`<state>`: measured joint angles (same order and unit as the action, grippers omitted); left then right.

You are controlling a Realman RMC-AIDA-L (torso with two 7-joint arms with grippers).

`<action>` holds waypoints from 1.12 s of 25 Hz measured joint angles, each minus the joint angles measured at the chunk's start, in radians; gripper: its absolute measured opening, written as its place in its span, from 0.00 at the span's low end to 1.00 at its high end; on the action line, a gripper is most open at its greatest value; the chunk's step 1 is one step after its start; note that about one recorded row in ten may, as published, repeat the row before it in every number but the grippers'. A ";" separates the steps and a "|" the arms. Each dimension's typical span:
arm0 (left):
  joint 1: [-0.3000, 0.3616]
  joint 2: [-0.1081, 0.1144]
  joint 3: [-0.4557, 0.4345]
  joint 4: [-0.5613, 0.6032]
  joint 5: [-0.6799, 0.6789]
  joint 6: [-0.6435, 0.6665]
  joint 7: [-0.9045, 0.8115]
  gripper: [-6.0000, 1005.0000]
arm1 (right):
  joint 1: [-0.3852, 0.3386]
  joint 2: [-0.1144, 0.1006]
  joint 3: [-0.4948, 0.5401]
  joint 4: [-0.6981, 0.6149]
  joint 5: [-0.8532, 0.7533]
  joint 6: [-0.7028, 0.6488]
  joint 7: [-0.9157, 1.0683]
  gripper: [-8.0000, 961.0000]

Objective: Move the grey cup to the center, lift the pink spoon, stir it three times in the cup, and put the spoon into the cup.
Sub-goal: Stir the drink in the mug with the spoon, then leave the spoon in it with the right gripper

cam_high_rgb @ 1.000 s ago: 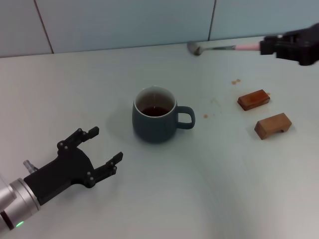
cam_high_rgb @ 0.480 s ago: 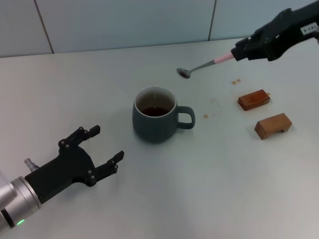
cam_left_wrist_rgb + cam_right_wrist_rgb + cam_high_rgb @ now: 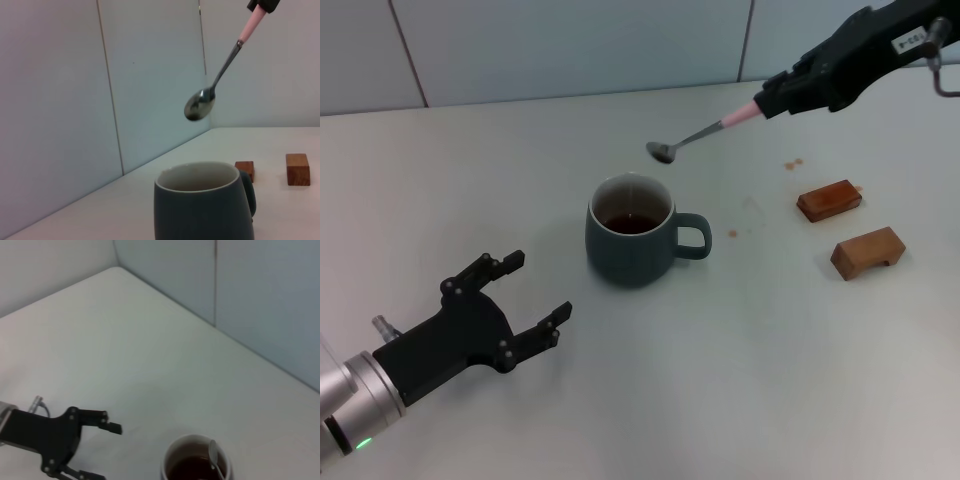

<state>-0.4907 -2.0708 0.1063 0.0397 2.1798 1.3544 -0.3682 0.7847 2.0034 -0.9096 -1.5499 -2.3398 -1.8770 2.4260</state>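
Black fingers [image 3: 556, 320], silver wrist, green indicator light.

Pale off-white surface [image 3: 740, 380], matte and evenly lit, faint brown specks [image 3: 792, 163] towards its far right, pale blue-grey panelled wall [image 3: 570, 45] behind, thin dark vertical seams [image 3: 408, 52] between panels
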 joint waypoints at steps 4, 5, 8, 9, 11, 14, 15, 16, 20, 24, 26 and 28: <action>-0.003 0.000 0.001 -0.001 0.001 0.000 -0.002 0.83 | 0.030 0.000 -0.002 0.068 -0.006 0.005 0.000 0.13; -0.004 0.000 0.001 -0.001 0.002 0.000 -0.005 0.83 | 0.030 0.000 -0.002 0.068 -0.006 0.005 0.000 0.13; -0.008 0.000 0.001 -0.001 0.004 0.000 -0.020 0.83 | 0.038 0.000 -0.005 0.090 -0.013 0.007 -0.003 0.13; -0.008 0.000 0.001 -0.001 0.004 0.000 -0.021 0.83 | 0.045 -0.001 -0.007 0.105 -0.021 0.009 -0.004 0.13; -0.009 0.000 0.001 -0.001 0.004 0.001 -0.023 0.83 | 0.048 -0.001 -0.010 0.113 -0.029 0.014 -0.007 0.13; -0.010 0.000 0.001 -0.001 0.005 0.003 -0.023 0.83 | 0.065 -0.001 -0.022 0.176 -0.047 0.047 -0.018 0.13; -0.010 0.000 0.001 -0.001 0.005 0.003 -0.023 0.83 | 0.065 -0.001 -0.022 0.176 -0.047 0.047 -0.018 0.13; -0.010 0.000 0.001 -0.001 0.005 0.003 -0.023 0.83 | 0.073 -0.002 -0.026 0.199 -0.052 0.057 -0.023 0.13; -0.010 0.000 0.001 -0.001 0.005 0.005 -0.023 0.83 | 0.098 -0.002 -0.048 0.274 -0.076 0.101 -0.042 0.13; -0.009 0.000 0.001 -0.001 0.005 0.006 -0.024 0.83 | 0.115 0.000 -0.082 0.329 -0.104 0.143 -0.049 0.13; -0.009 0.000 0.001 -0.001 0.005 0.006 -0.024 0.83 | 0.126 0.001 -0.088 0.365 -0.114 0.165 -0.058 0.13; -0.009 0.000 0.001 -0.001 0.005 0.006 -0.024 0.83 | 0.140 0.001 -0.090 0.413 -0.118 0.191 -0.071 0.13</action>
<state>-0.5000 -2.0710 0.1074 0.0383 2.1843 1.3608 -0.3926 0.9246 2.0045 -0.9996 -1.1374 -2.4578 -1.6863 2.3546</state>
